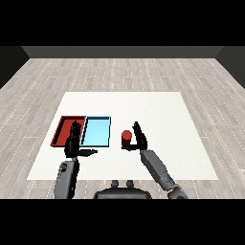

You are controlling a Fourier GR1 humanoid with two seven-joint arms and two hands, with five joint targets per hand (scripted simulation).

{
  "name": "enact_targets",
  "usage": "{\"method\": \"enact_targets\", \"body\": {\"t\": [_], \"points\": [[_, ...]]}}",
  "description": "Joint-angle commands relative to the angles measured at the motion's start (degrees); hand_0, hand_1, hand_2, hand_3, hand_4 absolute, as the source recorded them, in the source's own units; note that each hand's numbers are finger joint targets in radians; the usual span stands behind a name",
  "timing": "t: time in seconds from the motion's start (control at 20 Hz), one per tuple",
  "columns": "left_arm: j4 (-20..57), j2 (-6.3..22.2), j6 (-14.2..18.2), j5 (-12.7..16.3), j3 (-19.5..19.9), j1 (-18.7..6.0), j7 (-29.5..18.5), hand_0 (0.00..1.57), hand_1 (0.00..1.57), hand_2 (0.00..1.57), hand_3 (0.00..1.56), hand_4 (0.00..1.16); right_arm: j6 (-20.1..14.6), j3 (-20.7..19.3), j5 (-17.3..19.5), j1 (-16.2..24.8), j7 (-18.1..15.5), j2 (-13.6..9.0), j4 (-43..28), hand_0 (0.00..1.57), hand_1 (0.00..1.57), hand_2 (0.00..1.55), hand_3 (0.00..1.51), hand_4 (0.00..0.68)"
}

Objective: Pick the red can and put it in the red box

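My right robot hand (139,138) stands open-fingered against the red can (126,138), upright on the white worktop (158,110) right of the light blue tray (96,132). The small, smooth, rigid cylinder looks light, perhaps slippery; its side wall suits wrapping.

Grey forearms end in a black left hand (72,142) and right hand (140,139).

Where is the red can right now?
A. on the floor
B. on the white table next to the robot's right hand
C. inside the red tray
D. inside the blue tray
B. The red can stands on the white table right beside the right hand, outside both trays.
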Motion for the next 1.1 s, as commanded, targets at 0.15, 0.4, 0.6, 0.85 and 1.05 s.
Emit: {"method": "enact_targets", "body": {"t": [0.15, 0.4, 0.6, 0.85, 1.05], "points": [[-2.9, 0.9, -0.2, 1.5, 0.7, -1.8, 4.0, 0.00, 0.00, 0.00, 0.00, 0.00, -3.0, 3.5, -3.3, 0.9, 0.9, 0.0, -2.5, 0.00, 0.00, 0.00, 0.00, 0.000], [-1.3, 1.5, -2.7, 1.4, 0.7, 2.3, -0.8, 0.00, 0.00, 0.00, 0.00, 0.00, -0.9, 3.3, -6.6, -4.4, -1.9, 0.0, 4.0, 0.00, 0.00, 0.00, 0.00, 0.000], [-4.7, 2.7, -1.8, 2.3, 1.5, -0.9, 6.2, 0.00, 0.00, 0.00, 0.00, 0.00, -3.2, 9.7, -11.4, -5.6, -4.3, 0.0, 5.4, 0.00, 0.00, 0.00, 0.00, 0.000], [-3.6, 0.0, 0.2, -0.3, -0.6, 1.7, 2.0, 0.00, 0.00, 0.00, 0.00, 0.00, -5.9, 10.1, -8.6, -2.7, 1.2, 0.0, -2.8, 0.00, 0.00, 0.00, 0.00, 0.000], [0.9, 0.0, -0.7, -1.6, -0.9, 2.1, -4.2, 0.00, 0.00, 0.00, 0.00, 0.00, -3.8, 13.2, -18.4, -11.6, -7.1, 0.0, 11.9, 0.00, 0.00, 0.00, 0.00, 0.000]]}}
